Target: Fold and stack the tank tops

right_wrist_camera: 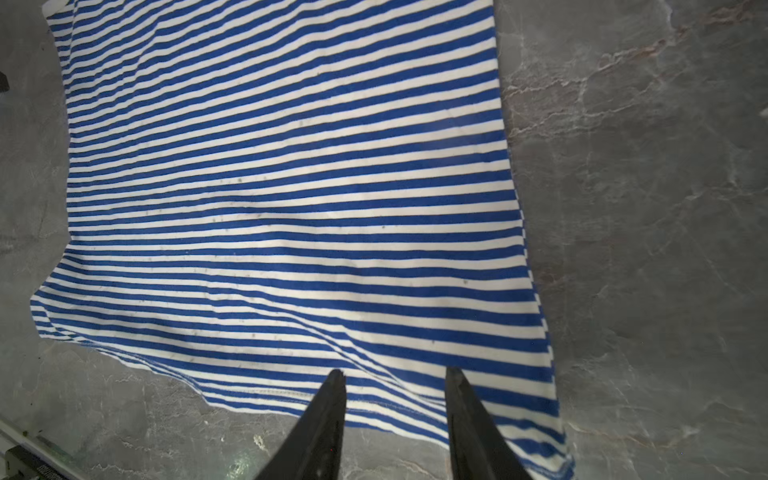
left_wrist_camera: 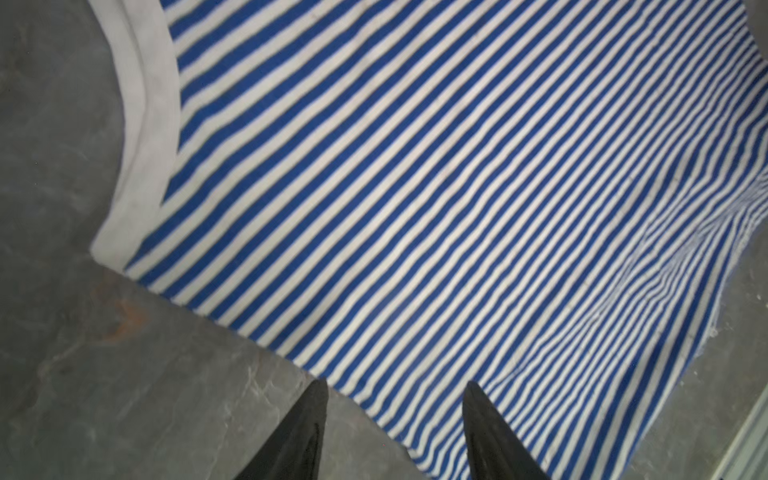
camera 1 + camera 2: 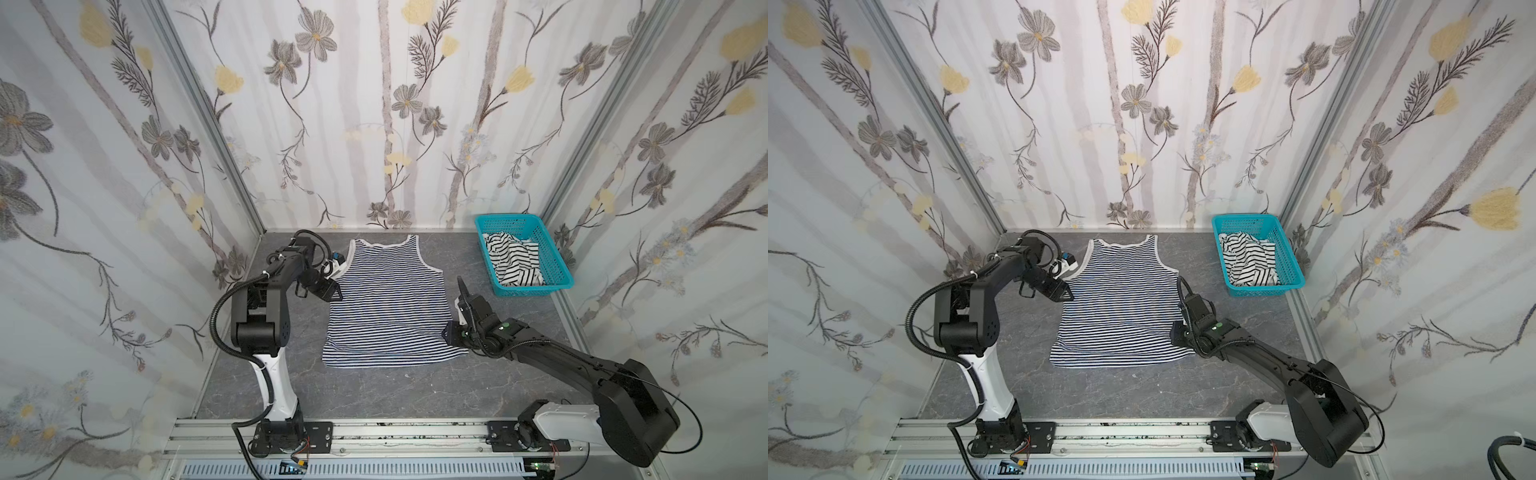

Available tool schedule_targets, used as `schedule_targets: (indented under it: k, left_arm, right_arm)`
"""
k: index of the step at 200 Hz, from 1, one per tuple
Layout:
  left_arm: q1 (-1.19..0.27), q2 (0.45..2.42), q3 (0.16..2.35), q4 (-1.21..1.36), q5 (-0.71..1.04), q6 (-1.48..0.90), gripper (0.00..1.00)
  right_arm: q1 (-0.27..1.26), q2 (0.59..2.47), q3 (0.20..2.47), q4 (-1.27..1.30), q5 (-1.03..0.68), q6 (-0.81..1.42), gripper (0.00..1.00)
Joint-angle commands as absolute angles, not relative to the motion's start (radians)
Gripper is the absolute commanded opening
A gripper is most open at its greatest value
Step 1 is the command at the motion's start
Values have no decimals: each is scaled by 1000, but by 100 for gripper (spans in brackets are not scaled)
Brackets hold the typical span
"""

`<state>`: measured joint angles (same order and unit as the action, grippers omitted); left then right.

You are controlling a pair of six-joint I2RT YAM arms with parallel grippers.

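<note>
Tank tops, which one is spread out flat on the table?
The navy-and-white striped top with thin stripes and white trim lies flat on the table. The black-and-white striped top, with wider stripes, sits crumpled in the teal basket.

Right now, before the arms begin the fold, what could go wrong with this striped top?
1. The navy striped tank top has a ripple near its hem, close to the open right gripper; a fold may trap that crease.
2. The open left gripper hangs across the top's side edge, partly over bare table; it may catch only one layer, or miss.
</note>
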<state>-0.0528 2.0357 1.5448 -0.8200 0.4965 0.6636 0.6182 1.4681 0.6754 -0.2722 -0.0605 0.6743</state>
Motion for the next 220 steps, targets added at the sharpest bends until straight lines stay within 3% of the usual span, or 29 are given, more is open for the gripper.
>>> schedule_targets:
  k: [1, 49, 108, 157, 220]
  left_arm:
    - [-87, 2115, 1636, -707, 439, 557, 55]
    - [-116, 2298, 1862, -683, 355, 478, 56]
    - [-133, 2384, 1923, -683, 223, 483, 59]
    - [-114, 2356, 1845, -681, 127, 477, 59]
    - [-77, 2156, 1550, -657, 192, 461, 61]
  right_arm:
    - [637, 1514, 671, -186, -37, 717, 41]
    - [713, 1589, 652, -170, -13, 772, 40]
    - [716, 1654, 649, -187, 29, 798, 42]
    - [599, 1700, 739, -231, 22, 729, 44]
    - [434, 1853, 1023, -328, -50, 613, 46]
